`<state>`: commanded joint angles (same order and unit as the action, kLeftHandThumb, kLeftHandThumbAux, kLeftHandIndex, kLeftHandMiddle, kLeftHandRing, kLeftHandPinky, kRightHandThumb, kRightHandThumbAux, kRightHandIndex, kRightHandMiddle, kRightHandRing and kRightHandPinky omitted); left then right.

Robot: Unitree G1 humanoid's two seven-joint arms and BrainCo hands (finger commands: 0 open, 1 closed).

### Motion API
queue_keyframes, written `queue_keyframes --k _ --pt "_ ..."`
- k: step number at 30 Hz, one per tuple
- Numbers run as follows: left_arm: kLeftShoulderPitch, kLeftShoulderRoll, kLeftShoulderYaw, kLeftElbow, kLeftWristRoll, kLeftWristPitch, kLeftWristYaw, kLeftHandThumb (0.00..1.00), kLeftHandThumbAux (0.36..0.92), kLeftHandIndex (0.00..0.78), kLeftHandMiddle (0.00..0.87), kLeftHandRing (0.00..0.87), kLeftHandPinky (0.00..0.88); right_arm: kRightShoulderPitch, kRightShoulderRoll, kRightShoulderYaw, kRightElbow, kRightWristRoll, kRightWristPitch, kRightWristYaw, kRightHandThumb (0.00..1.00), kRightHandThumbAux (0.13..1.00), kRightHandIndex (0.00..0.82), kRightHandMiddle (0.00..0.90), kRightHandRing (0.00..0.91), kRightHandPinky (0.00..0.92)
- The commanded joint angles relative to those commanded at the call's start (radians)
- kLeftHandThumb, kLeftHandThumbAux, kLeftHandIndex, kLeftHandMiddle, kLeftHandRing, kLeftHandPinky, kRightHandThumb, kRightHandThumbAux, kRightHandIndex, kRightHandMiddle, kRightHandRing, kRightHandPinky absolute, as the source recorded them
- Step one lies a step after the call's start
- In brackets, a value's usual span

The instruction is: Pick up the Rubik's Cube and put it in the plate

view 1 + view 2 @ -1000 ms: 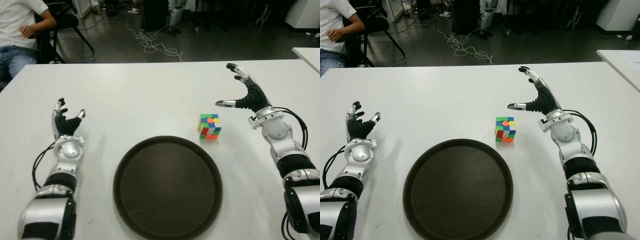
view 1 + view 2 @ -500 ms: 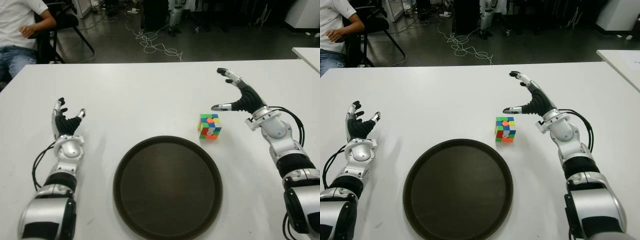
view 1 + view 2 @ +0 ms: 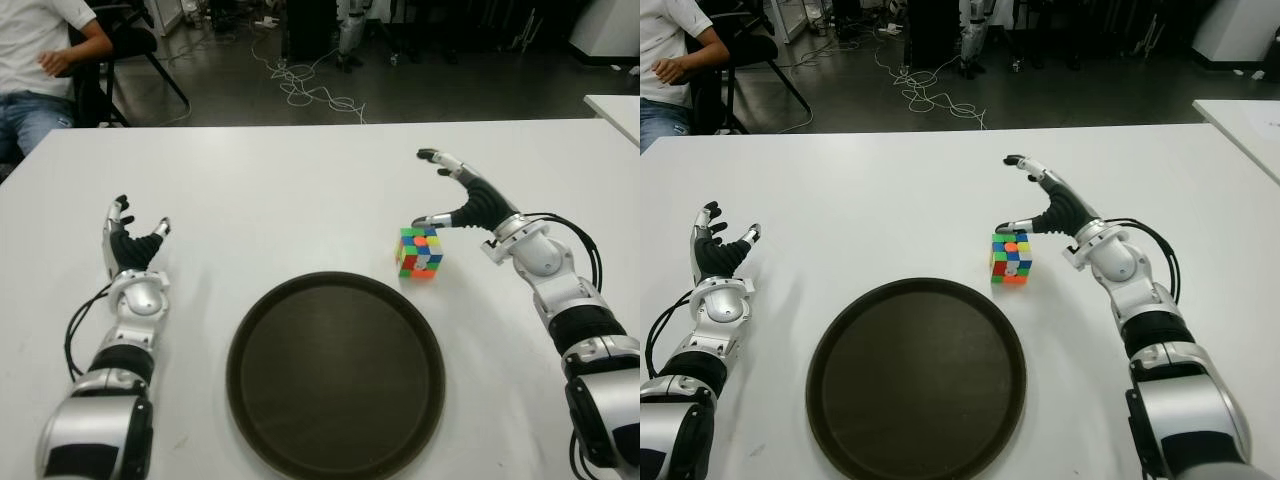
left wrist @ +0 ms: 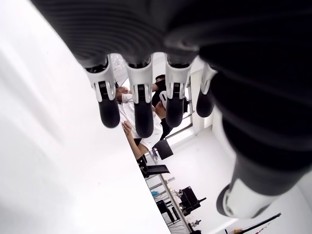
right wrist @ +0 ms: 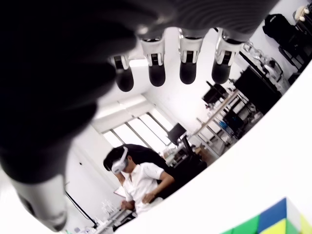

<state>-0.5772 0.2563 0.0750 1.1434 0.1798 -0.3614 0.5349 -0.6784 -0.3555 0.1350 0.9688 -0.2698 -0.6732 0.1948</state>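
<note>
the rubik's cube (image 3: pixel 420 252) sits alone on the white table (image 3: pixel 280 190), with bare surface all round it except where the spread right hand (image 3: pixel 462 199) hovers just beside and above. between cube and dark plate (image 3: pixel 335 375) only a short bare strip lies, nothing standing in it. the left hand (image 3: pixel 130 243), fingers spread, is well apart on the plate's far left.

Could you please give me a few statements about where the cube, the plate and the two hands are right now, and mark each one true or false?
1. The Rubik's Cube lies inside the plate. False: it sits on the white table, beyond the plate's far right rim.
2. The right hand is open and holds nothing. True.
3. The right hand shows just right of the cube, its thumb near the cube's top. True.
4. The left hand grips the cube. False: it shows open, far left of the plate, holding nothing.
5. The plate holds nothing. True.
</note>
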Motion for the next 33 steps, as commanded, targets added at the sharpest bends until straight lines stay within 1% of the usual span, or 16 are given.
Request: queue_keyframes --k 4,9,12,15,17,23,29,33 --pt "0.000 -0.003 0.004 -0.002 -0.007 -0.002 -0.008 0.426 0.747 0.097 0.149 0.153 0.179 0.000 -0.002 0.027 -0.010 -0.026 0.014 0.012 0.000 0.682 0.000 0.016 0.003 0.009" --pt "0.001 -0.005 0.004 -0.006 -0.007 0.000 -0.004 0.437 0.745 0.101 0.149 0.155 0.192 0.007 -0.019 0.061 -0.045 -0.075 0.046 0.002 0.000 0.657 0.000 0.012 0.000 0.001" --pt "0.001 -0.005 0.004 -0.007 -0.007 0.002 -0.004 0.429 0.740 0.100 0.145 0.151 0.181 0.010 -0.029 0.082 -0.064 -0.107 0.066 -0.006 0.000 0.642 0.000 0.007 0.000 0.000" --pt "0.002 -0.007 0.006 -0.008 -0.009 0.004 -0.004 0.413 0.736 0.097 0.141 0.150 0.181 0.010 -0.039 0.103 -0.080 -0.142 0.087 -0.011 0.000 0.644 0.000 0.002 0.000 0.000" --pt "0.002 -0.008 0.006 -0.009 -0.009 0.006 -0.003 0.421 0.740 0.097 0.141 0.149 0.179 0.010 -0.041 0.116 -0.094 -0.155 0.102 -0.005 0.000 0.647 0.000 0.001 0.000 0.000" --pt "0.004 -0.007 0.001 -0.016 -0.003 0.013 0.001 0.396 0.747 0.094 0.140 0.142 0.158 0.015 -0.044 0.130 -0.142 -0.152 0.136 0.038 0.000 0.670 0.000 0.002 0.000 0.000" --pt "0.004 -0.006 -0.003 -0.018 0.002 0.019 0.002 0.410 0.748 0.096 0.145 0.150 0.180 0.019 -0.054 0.140 -0.191 -0.153 0.166 0.078 0.000 0.669 0.000 0.009 0.013 0.000" --pt "0.004 -0.006 -0.002 -0.021 0.001 0.023 0.001 0.389 0.743 0.092 0.144 0.146 0.155 0.016 -0.063 0.149 -0.225 -0.162 0.197 0.105 0.000 0.676 0.001 0.008 0.013 0.000"
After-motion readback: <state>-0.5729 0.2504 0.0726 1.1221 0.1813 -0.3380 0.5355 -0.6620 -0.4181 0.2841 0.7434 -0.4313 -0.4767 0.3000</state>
